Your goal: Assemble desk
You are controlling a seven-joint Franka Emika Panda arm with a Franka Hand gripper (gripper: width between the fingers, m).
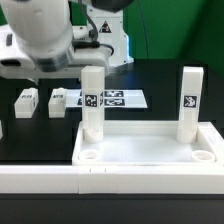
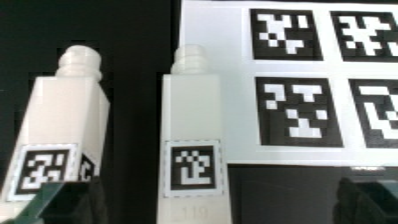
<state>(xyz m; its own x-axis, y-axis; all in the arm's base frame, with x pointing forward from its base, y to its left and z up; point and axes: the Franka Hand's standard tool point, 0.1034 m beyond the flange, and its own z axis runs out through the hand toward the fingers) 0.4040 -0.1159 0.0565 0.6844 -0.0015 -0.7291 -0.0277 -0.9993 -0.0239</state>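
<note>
Desk, part-built: large white plastic tray-like tabletop (image 1: 150, 150) beside the marker board (image 2: 302, 80), two white block upright legs (image 1: 92, 100) socketed; two white tagged loose legs (image 2: 192, 130) beside the board, under the wide-open, empty gripper (image 2: 210, 208); straddle one leg squarely, probably the board-side one, before closing.

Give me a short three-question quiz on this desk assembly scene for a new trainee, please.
1. How many legs stand upright in the tabletop?
2. True or false: the loose legs on the exterior view's left stand upright.
3. The marker board lies: A) inside the tabletop; B) on the table beyond the tabletop; C) on top of the loose legs.
Key: 1. Two, in the far corners; the near sockets are empty. 2. False; they lie on their sides. 3. B.
</note>
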